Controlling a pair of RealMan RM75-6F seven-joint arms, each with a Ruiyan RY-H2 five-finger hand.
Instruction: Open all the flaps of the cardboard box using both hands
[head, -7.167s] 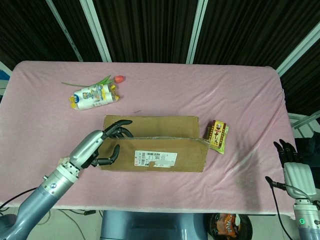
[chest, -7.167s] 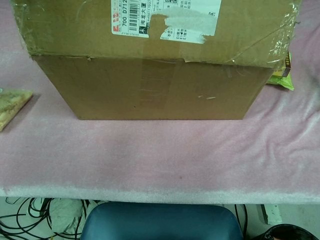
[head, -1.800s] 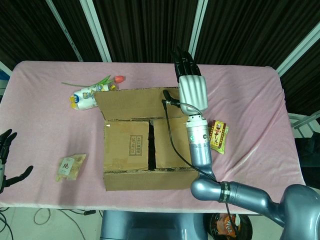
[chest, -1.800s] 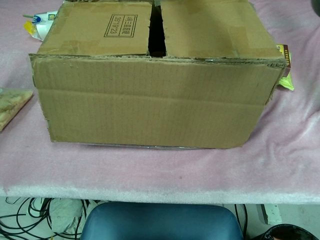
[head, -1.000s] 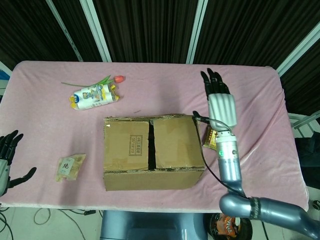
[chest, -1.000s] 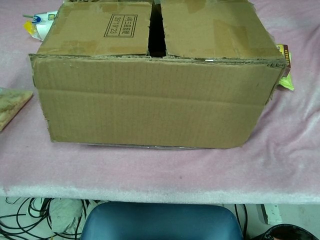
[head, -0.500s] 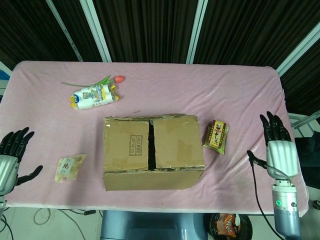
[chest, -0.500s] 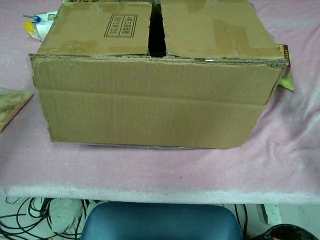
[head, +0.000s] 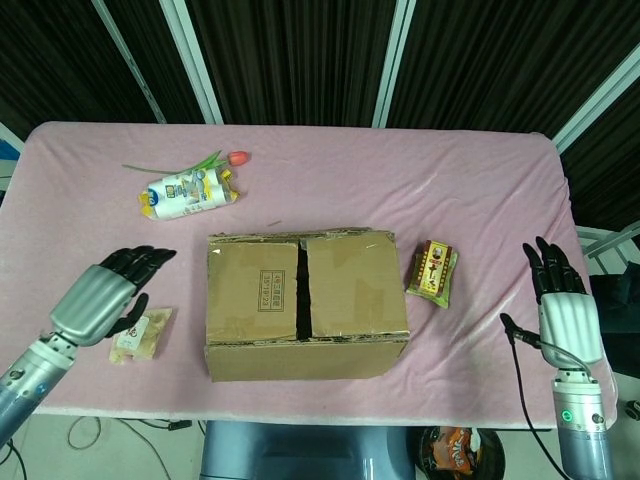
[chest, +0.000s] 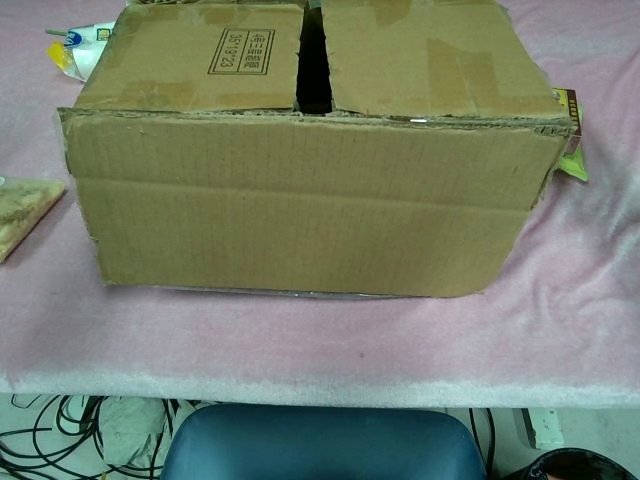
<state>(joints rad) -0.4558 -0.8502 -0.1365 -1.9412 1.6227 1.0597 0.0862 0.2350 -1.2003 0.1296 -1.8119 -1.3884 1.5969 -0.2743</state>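
The cardboard box (head: 305, 305) stands mid-table near the front edge; it fills the chest view, cardboard box (chest: 310, 170). Its two inner flaps lie flat across the top, a dark slit (head: 302, 300) between them, and the near long flap hangs down the front side. My left hand (head: 105, 297) hovers left of the box, fingers apart, holding nothing, a hand's width from its left wall. My right hand (head: 563, 300) is raised at the table's right edge, fingers straight and spread, well away from the box. Neither hand shows in the chest view.
A snack packet (head: 140, 333) lies just below my left hand. A small brown and yellow packet (head: 433, 270) sits right of the box. A white pouch (head: 187, 192) and a tulip (head: 205, 160) lie at the back left. Pink cloth (head: 480, 200) covers the table.
My left hand has come in from the left edge toward the box, now above the snack packet. The right hand stays at the right edge. The box has not moved.
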